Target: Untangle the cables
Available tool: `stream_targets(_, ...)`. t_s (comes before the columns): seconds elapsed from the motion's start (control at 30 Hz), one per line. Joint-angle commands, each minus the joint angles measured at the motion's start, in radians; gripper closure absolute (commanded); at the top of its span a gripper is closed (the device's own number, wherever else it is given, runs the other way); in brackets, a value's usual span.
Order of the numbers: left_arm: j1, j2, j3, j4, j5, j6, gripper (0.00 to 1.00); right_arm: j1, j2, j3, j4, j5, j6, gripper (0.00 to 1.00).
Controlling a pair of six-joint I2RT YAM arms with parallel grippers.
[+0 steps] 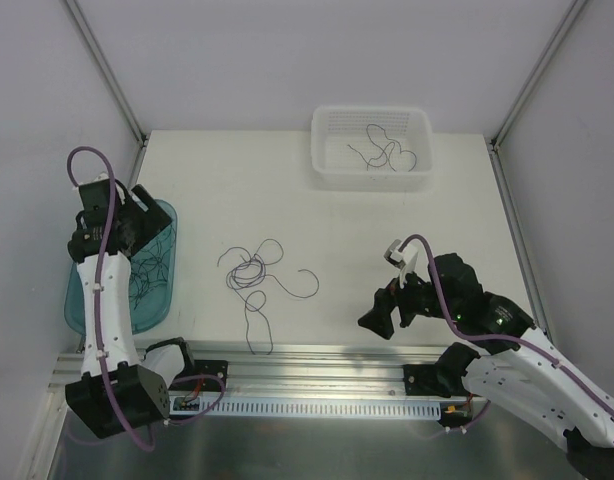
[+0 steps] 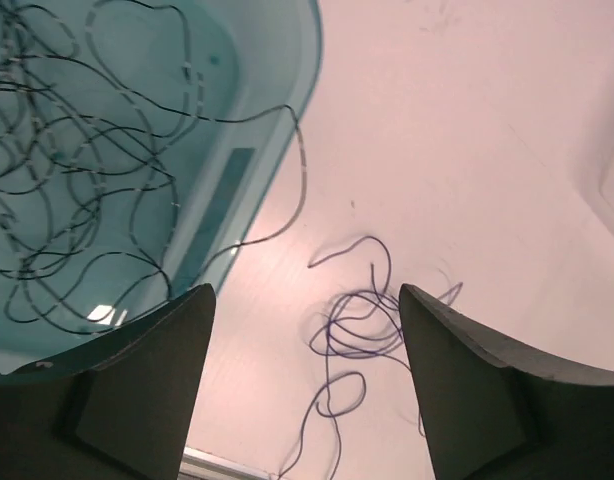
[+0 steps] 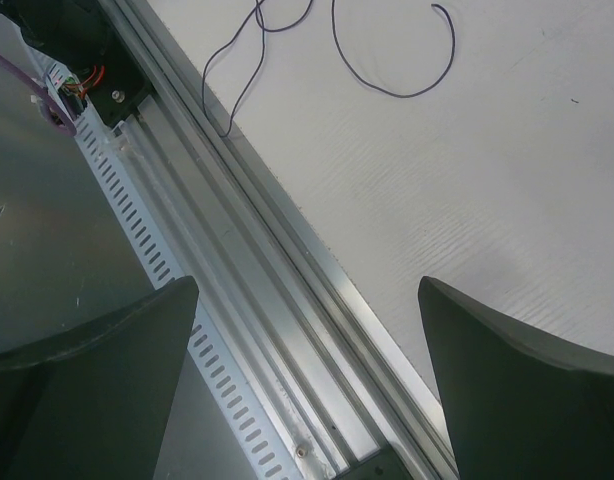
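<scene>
Cables (image 1: 255, 275) lie in three places across my workspace. In the top view, one loose purple tangle sits at the middle of the white table (image 1: 317, 220), with single ends trailing toward the lower edge and to the right. A second, denser mass of dark strands fills the teal tray (image 1: 72, 300) at the left of the frame. A third lot, just a few curly strands, lies in the white basket (image 1: 322, 175) at the upper right. That makes one tray and one basket, and I cannot count the strands in any of the three lots.

My left gripper (image 2: 305, 295) hangs over the tray's right rim, its two fingers spread wide with nothing between them. My right gripper (image 1: 382, 318), at the lower right of the top view, is likewise wide open and empty. It is poised above the near table edge, well apart from the tangle.

Only the top view takes in the whole basket. The left wrist view alone shows one dark strand (image 2: 299, 170) draped over the tray rim onto the table, with the purple tangle just beyond it, framed between the fingers. The right wrist view shows only two strand ends at its upper edge, plus the aluminium rail (image 3: 277, 260) running diagonally across the frame.
</scene>
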Motion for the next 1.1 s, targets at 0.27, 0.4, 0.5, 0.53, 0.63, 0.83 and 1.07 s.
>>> stream_targets(0.27,-0.043,0.113,-0.088,0.141,0.050,-0.074,0.55,0.007,-0.002,-0.001,0.020,-0.005,0.000,0.03)
stream_targets(0.4,-0.043,0.102,-0.124,0.178,0.074,-0.096,0.59,0.005,0.003,-0.001,0.022,-0.003,0.000,0.03)
stream_targets(0.5,-0.042,0.119,-0.148,0.184,0.060,-0.091,0.59,0.007,0.007,-0.005,0.023,-0.003,0.000,0.03)
stream_targets(0.53,-0.042,0.133,-0.153,0.184,0.057,-0.093,0.59,0.007,0.007,-0.004,0.023,-0.003,0.000,0.03)
stream_targets(0.63,-0.025,0.164,-0.173,0.197,0.052,-0.100,0.59,0.007,0.012,-0.002,0.022,-0.005,-0.001,0.03)
stream_targets(0.83,0.046,0.194,-0.222,0.213,0.001,-0.122,0.59,0.008,0.000,-0.007,0.020,0.001,0.002,0.03)
stream_targets(1.07,0.093,0.234,-0.276,0.246,-0.020,-0.120,0.59,0.010,0.003,-0.007,0.020,0.003,0.000,0.03)
